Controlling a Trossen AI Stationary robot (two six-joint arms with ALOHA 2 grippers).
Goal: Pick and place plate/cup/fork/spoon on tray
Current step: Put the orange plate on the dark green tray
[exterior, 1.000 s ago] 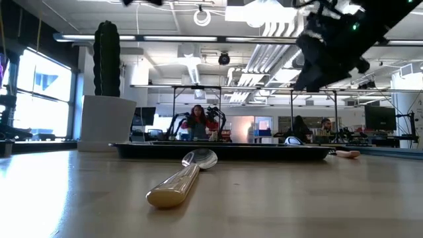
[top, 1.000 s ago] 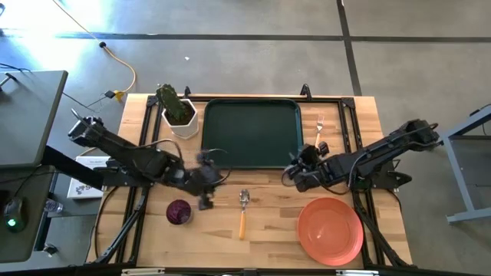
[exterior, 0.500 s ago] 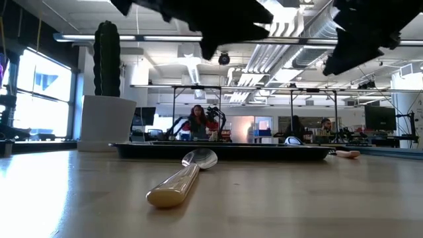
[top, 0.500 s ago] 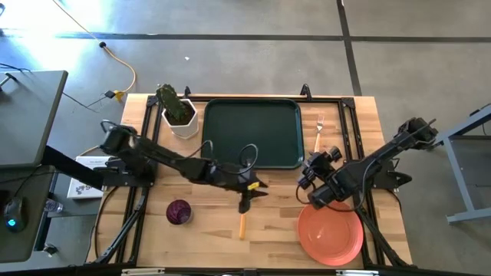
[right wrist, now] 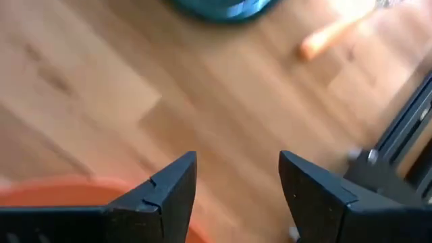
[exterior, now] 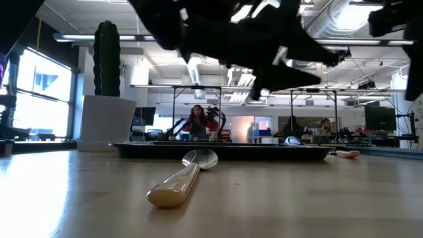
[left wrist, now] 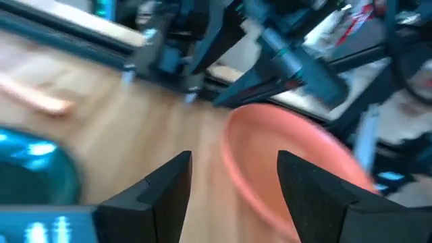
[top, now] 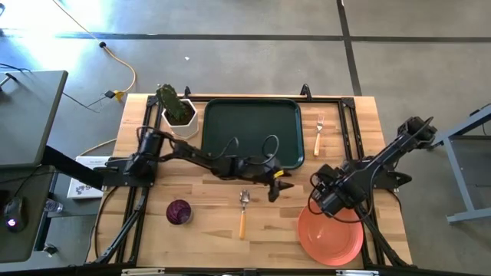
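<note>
The orange-coral plate (top: 331, 231) lies flat at the table's near right. The purple cup (top: 179, 211) stands at the near left. The spoon (top: 243, 211) lies at the near middle, and in the low view (exterior: 182, 175) its bowl points at the tray. The fork (top: 318, 132) lies to the right of the green tray (top: 249, 132). My left gripper (top: 276, 188) is open and empty, above the table between spoon and plate. My right gripper (top: 321, 201) is open and empty, over the plate's far left rim (right wrist: 54, 192).
A white pot with a green plant (top: 179, 113) stands at the tray's left far corner. My two grippers are close together, just in front of the tray's near right corner. Black frame rails (top: 360, 153) run along the table's left and right sides.
My left gripper has swept from beside the cup toward the table's right edge, passing over the spoon, and is now to the right of it. My right gripper has gone toward the near edge, to the plate's rim. Nothing on the table has moved.
</note>
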